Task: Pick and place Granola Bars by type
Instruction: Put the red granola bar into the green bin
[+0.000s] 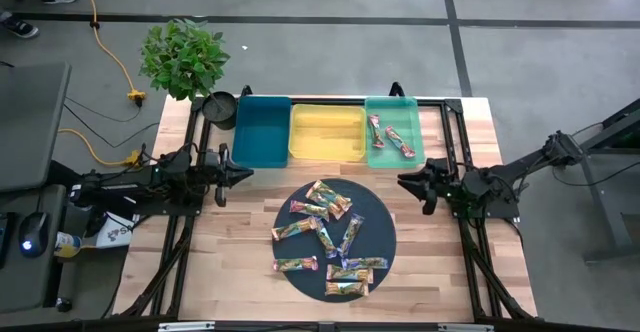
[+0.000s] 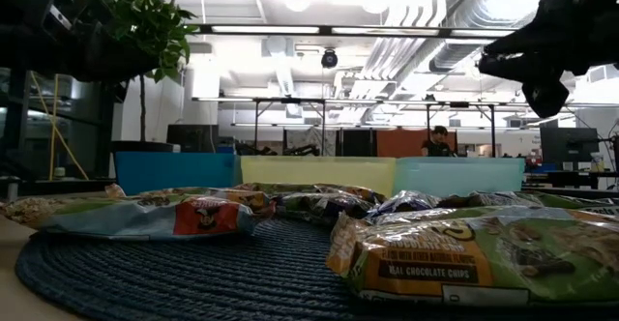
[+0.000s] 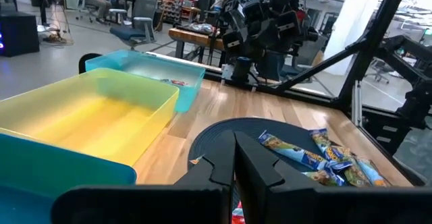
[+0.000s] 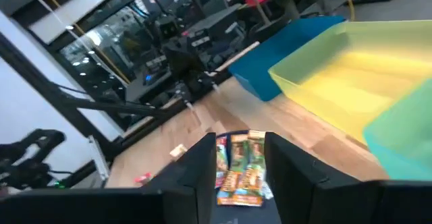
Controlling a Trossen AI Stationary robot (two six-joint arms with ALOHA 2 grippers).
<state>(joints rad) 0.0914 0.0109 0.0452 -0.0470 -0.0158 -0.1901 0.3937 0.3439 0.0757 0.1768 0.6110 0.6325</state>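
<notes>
Several granola bars (image 1: 330, 237) in blue, tan-gold and red-pink wrappers lie flat in a loose heap on a dark round mat (image 1: 383, 212) at the table's middle. The bars also show in the left wrist view (image 3: 317, 153) and the right wrist view (image 4: 239, 173). Two red-pink bars (image 1: 390, 137) lie in the green bin (image 1: 412, 107). My left gripper (image 1: 240, 175) hovers shut at the table's left, pointing level toward the mat. My right gripper (image 1: 408, 182) hovers open at the right, off the mat's far right rim, nothing between its fingers (image 4: 202, 163).
Three bins stand side by side at the far edge: teal (image 1: 262, 130), yellow (image 1: 327, 132) and green. A potted plant (image 1: 183, 57) and a black pot (image 1: 220, 107) stand at the far left corner. Bare wood lies between mat and bins.
</notes>
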